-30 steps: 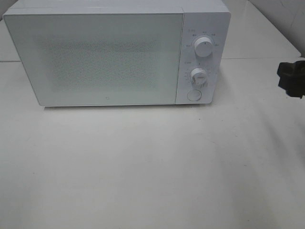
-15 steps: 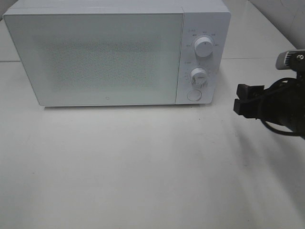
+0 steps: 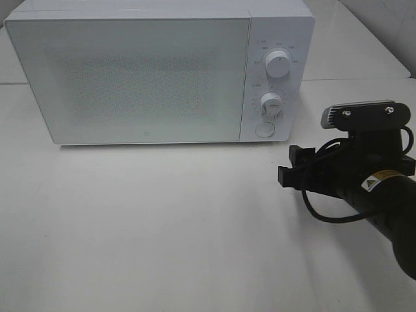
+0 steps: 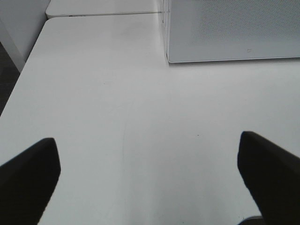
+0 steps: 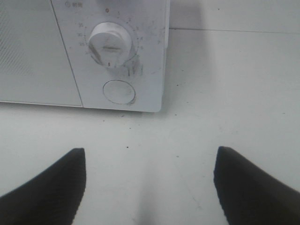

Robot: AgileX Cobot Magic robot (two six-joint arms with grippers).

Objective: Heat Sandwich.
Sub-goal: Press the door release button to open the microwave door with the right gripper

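The sandwich is out of view. A white microwave (image 3: 156, 71) stands at the back of the table with its door shut; its control panel carries two knobs and a round button (image 3: 264, 129). My right gripper (image 3: 289, 166) hovers in front of the microwave's right lower corner, open and empty, its fingers pointing toward the panel. In the right wrist view the lower knob (image 5: 110, 43) and the round button (image 5: 118, 91) lie ahead between my open right gripper (image 5: 150, 187) fingers. My left gripper (image 4: 150, 173) is open over bare table, with the microwave's left front corner (image 4: 168, 54) ahead.
The white table (image 3: 162, 227) spreads in front of the microwave. A seam between table panels runs behind it (image 4: 103, 15). The table's left edge drops off to a dark floor (image 4: 7, 70).
My right arm has come in from the right edge and moved left and nearer, toward the microwave's control panel. Its jaws stay open. The microwave has not changed.
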